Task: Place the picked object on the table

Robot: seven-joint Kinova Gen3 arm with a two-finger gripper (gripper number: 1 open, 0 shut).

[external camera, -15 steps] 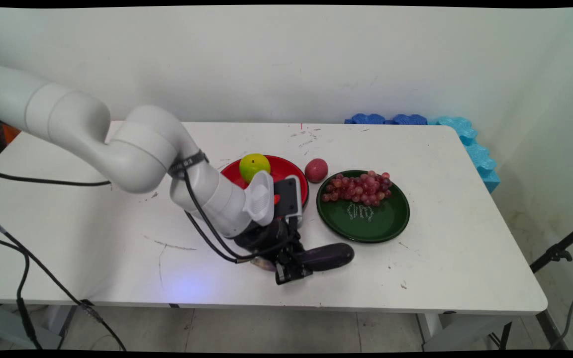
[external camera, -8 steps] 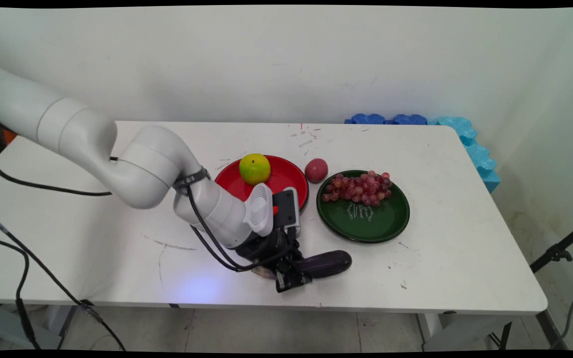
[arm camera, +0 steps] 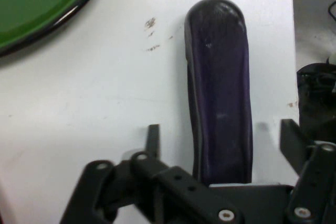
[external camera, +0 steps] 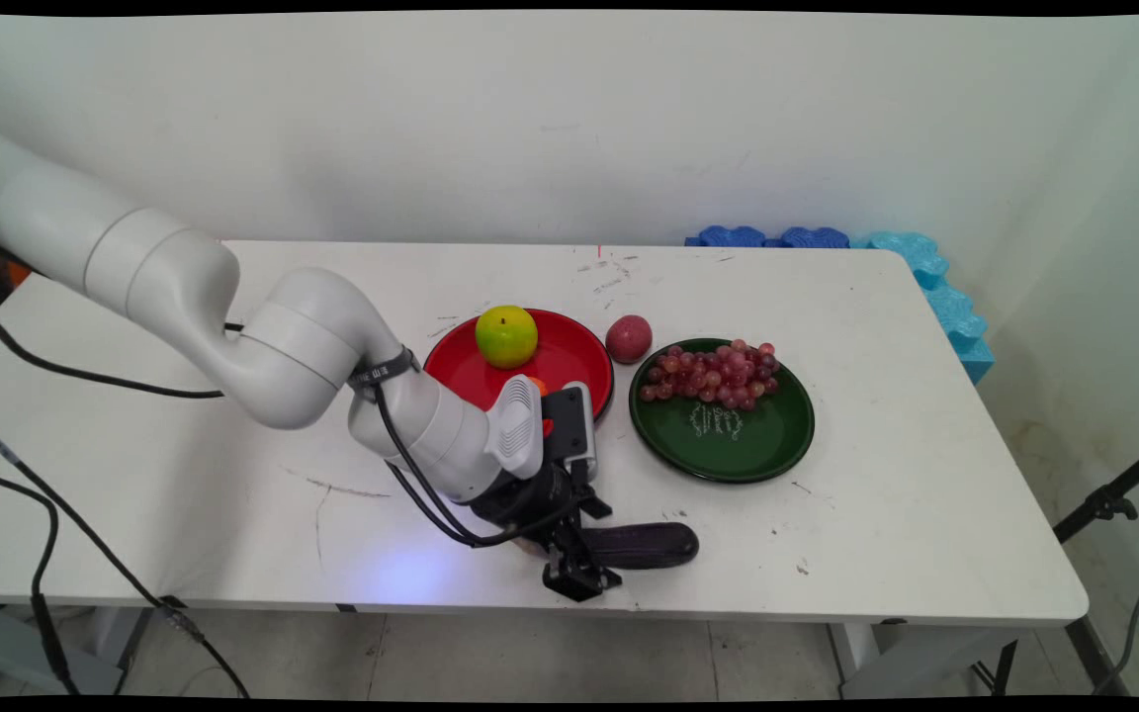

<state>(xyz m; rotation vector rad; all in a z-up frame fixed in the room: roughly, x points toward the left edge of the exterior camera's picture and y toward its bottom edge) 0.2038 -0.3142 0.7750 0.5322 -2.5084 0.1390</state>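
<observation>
The pincer (arm camera: 220, 145) sits low over the worktop (external camera: 876, 534) near its front edge, spread wide with 1 finger (arm camera: 152, 140) on each side of the dark purple eggplant (arm camera: 220, 87), neither touching it. The eggplant lies flat on the worktop, loose, just short of the green plate (external camera: 728, 450) holding red grapes (external camera: 713, 374). Farther back sit a red plate (external camera: 569, 361) with a green apple (external camera: 506, 335) and a small red fruit (external camera: 628, 338). The eggplant looks smooth and rounded; nudged by a finger, it might roll toward the front edge.
</observation>
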